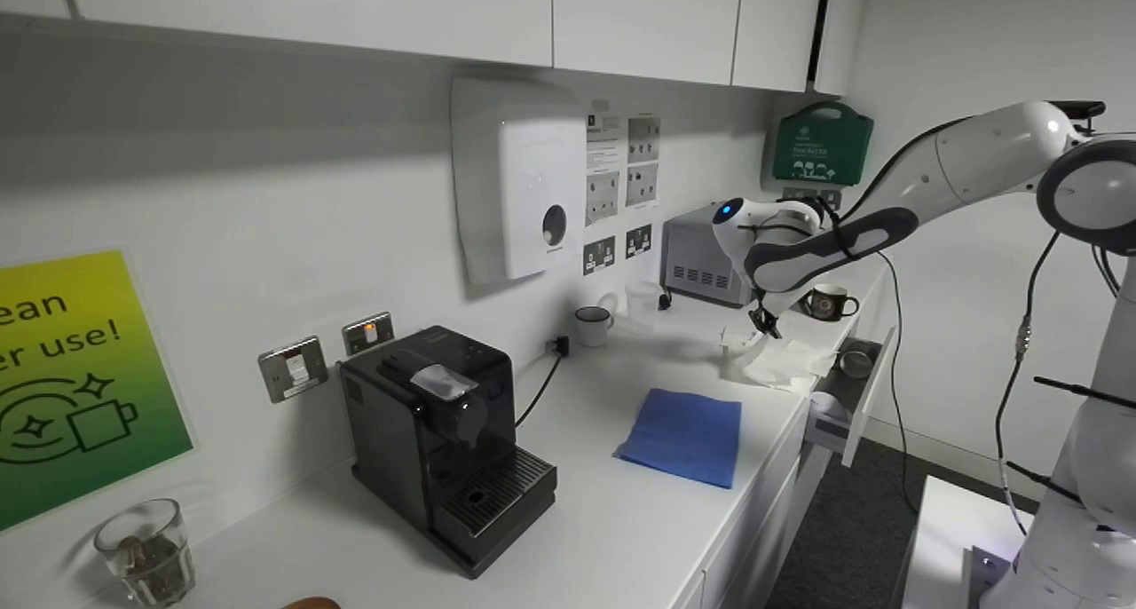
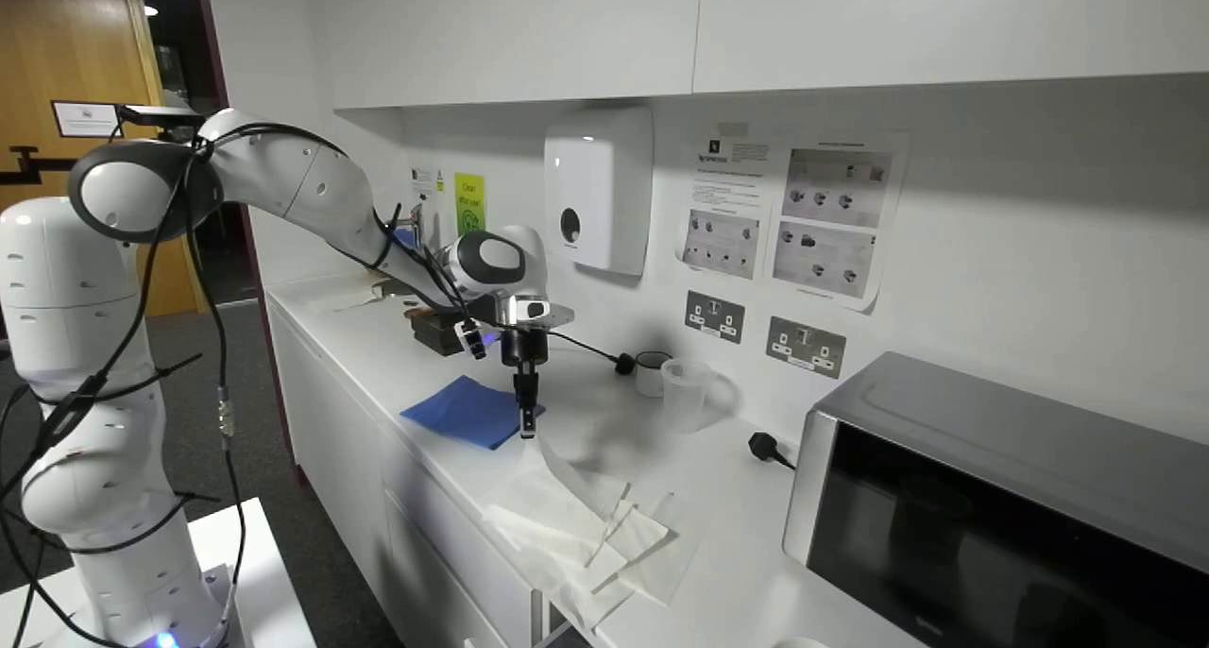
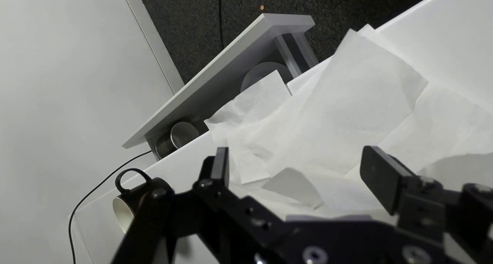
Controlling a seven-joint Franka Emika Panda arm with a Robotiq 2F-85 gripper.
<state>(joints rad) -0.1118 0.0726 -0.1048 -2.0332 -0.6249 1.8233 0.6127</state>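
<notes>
My gripper [image 3: 294,166] is open in the wrist view, its two black fingers spread wide with nothing clasped between them. It points down over crumpled white paper towels [image 3: 358,98] on the white counter. The gripper also shows in both exterior views [image 1: 765,323] [image 2: 527,433]. The paper towels [image 2: 567,525] lie spread at the counter's front edge, and one part overhangs the open drawer [image 3: 231,60]. A raised fold of paper comes close to the fingertips; I cannot tell whether they touch. A blue cloth [image 2: 465,414] lies flat on the counter beside the towels.
A black mug [image 1: 830,303] stands near the drawer, which holds a dark cup [image 3: 184,135]. A white mug [image 2: 650,376] and a clear plastic cup [image 2: 685,398] stand by the wall. A microwave [image 2: 1001,421], a black coffee machine [image 1: 426,431] and a glass [image 1: 146,556] are on the counter.
</notes>
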